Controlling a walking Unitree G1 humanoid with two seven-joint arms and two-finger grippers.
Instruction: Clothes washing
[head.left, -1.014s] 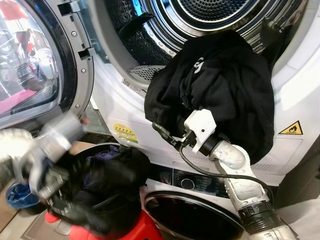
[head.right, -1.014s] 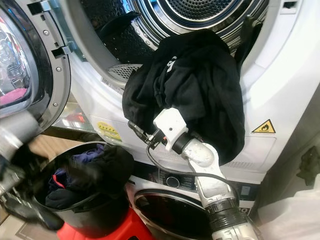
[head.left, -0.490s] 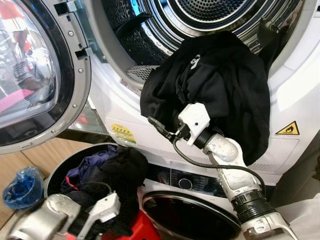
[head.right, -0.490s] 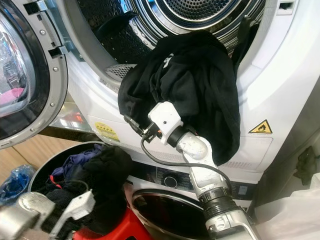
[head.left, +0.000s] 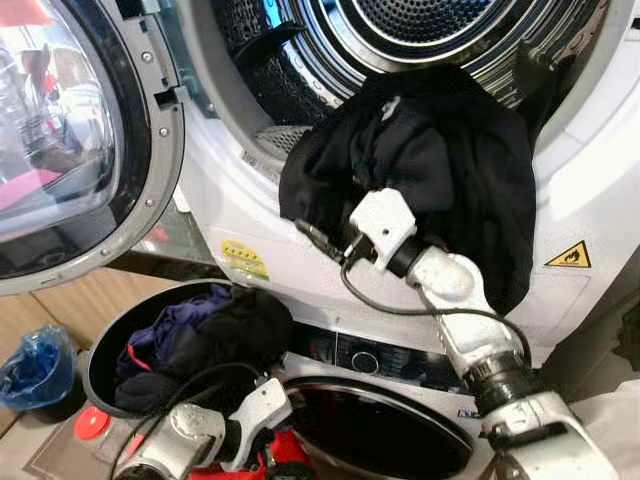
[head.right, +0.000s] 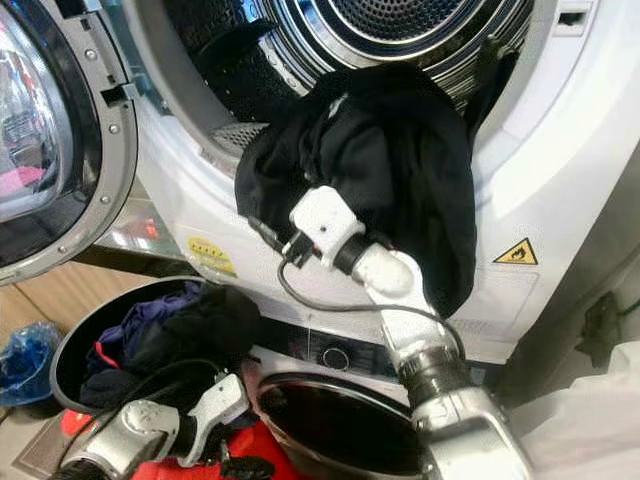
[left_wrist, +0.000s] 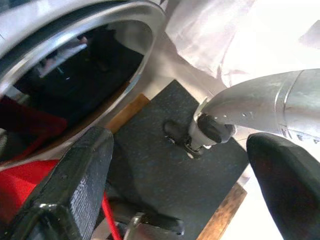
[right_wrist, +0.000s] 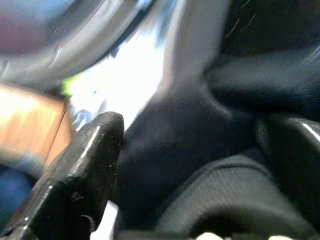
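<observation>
A black garment (head.left: 440, 160) hangs over the lower rim of the open upper drum (head.left: 420, 30), part inside, part draped down the white front. My right arm reaches up to it. The right gripper (right_wrist: 190, 130) is open and pressed into the cloth, with black fabric between its fingers (right_wrist: 80, 170); in the eye views one of them shows against the white front. My left gripper (left_wrist: 177, 142) hangs low and open, holding nothing, over a dark floor mat (left_wrist: 165, 200) before the lower machine's door (head.left: 380, 430). A black basket (head.left: 105, 350) holds more dark clothes (head.left: 220, 325).
The upper machine's round glass door (head.left: 70, 150) stands open at the left. The basket rests on a red stool (head.left: 90, 422), beside a crumpled blue bag (head.left: 35, 365) in a small dark bin. A cable (head.left: 400, 305) loops from my right wrist.
My left arm has come down out of the basket and swung right, low before the lower door. The right gripper has nudged the black garment slightly higher on the rim.
</observation>
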